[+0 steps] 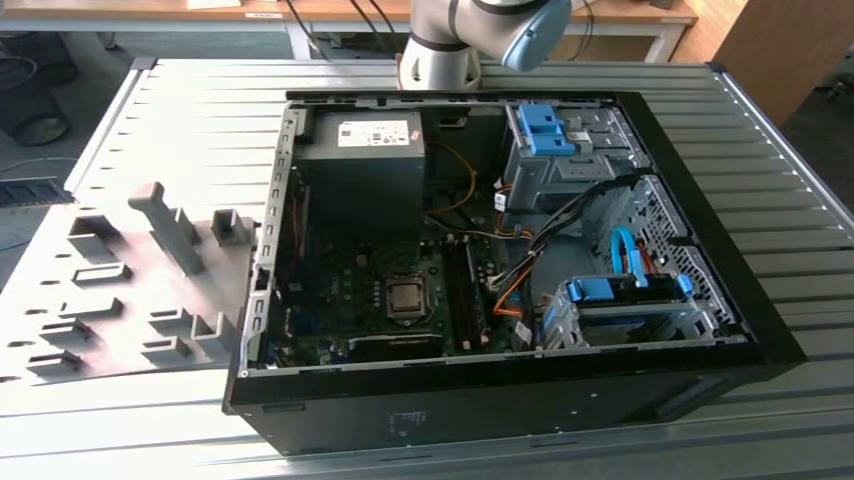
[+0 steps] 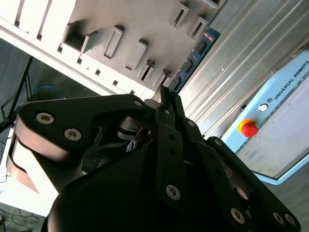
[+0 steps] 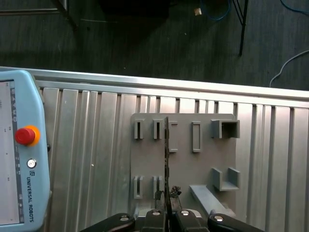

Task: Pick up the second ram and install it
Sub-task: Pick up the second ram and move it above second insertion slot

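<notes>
Gripper (image 3: 166, 207) pinching the second ram (image 3: 166, 154), above the holder tray.
Exterior view, left to right: grey holder tray (image 1: 80, 300) on the slatted table (image 1: 200, 120), then the open PC case (image 1: 534, 400), with the arm base (image 1: 434, 55) at its far side. In both wrist views the fingers are pressed onto one end of the second ram (image 2: 195, 55). The rest juts past the fingertips, edge-on in the first wrist view, with the tray and teach pendant (image 3: 19, 159) below.
</notes>
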Robot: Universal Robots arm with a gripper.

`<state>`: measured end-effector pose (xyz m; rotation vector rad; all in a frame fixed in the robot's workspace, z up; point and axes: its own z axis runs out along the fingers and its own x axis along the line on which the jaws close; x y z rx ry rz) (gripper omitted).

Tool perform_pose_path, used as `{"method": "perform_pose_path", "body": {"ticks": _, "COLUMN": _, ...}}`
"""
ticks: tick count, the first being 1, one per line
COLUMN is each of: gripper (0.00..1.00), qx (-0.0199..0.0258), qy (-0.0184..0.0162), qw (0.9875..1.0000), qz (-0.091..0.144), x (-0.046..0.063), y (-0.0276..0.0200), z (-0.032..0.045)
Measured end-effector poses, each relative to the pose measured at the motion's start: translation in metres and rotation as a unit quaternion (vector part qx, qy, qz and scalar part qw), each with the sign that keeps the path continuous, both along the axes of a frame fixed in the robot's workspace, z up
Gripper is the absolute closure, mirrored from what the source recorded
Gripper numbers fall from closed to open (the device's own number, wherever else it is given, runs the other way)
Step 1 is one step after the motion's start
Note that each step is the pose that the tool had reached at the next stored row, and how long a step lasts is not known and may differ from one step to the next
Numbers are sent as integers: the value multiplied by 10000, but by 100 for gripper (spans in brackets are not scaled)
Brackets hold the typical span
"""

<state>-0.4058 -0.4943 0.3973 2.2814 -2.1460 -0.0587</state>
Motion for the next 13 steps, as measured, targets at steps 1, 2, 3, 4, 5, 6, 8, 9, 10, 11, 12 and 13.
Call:
{"method": "perform_pose_path", "body": {"ticks": 1, "gripper": 86, "qx": -1, "qy": 1, "qw": 10000, "qz": 1, "x": 11, "y": 0, "z": 2}}
{"method": "perform_pose_path", "body": {"ticks": 2, "gripper": 86, "qx": -1, "qy": 1, "qw": 10000, "qz": 0, "x": 31, "y": 0, "z": 2}}
{"method": "perform_pose_path", "body": {"ticks": 3, "gripper": 86, "qx": -1, "qy": 1, "qw": 10000, "qz": 0, "x": 56, "y": 0, "z": 1}}
{"method": "perform_pose_path", "body": {"ticks": 4, "gripper": 86, "qx": 0, "qy": 0, "qw": 10000, "qz": 0, "x": 89, "y": 0, "z": 0}}
{"method": "perform_pose_path", "body": {"ticks": 5, "gripper": 86, "qx": 0, "qy": 0, "qw": 10000, "qz": 0, "x": 125, "y": 0, "z": 0}}
{"method": "perform_pose_path", "body": {"ticks": 6, "gripper": 86, "qx": 0, "qy": 0, "qw": 10000, "qz": 0, "x": 169, "y": 0, "z": -1}}
{"method": "perform_pose_path", "body": {"ticks": 8, "gripper": 86, "qx": 0, "qy": 1, "qw": 10000, "qz": 0, "x": 240, "y": 1, "z": -2}}
{"method": "perform_pose_path", "body": {"ticks": 9, "gripper": 86, "qx": 0, "qy": 0, "qw": 10000, "qz": 0, "x": 277, "y": 3, "z": -2}}
{"method": "perform_pose_path", "body": {"ticks": 10, "gripper": 86, "qx": 0, "qy": 1, "qw": 10000, "qz": 0, "x": 311, "y": 4, "z": -2}}
{"method": "perform_pose_path", "body": {"ticks": 11, "gripper": 86, "qx": 0, "qy": 1, "qw": 10000, "qz": 0, "x": 341, "y": 5, "z": -2}}
{"method": "perform_pose_path", "body": {"ticks": 12, "gripper": 86, "qx": 0, "qy": 1, "qw": 10000, "qz": 0, "x": 370, "y": 6, "z": -2}}
{"method": "perform_pose_path", "body": {"ticks": 13, "gripper": 86, "qx": 0, "qy": 0, "qw": 10000, "qz": 0, "x": 399, "y": 7, "z": -3}}
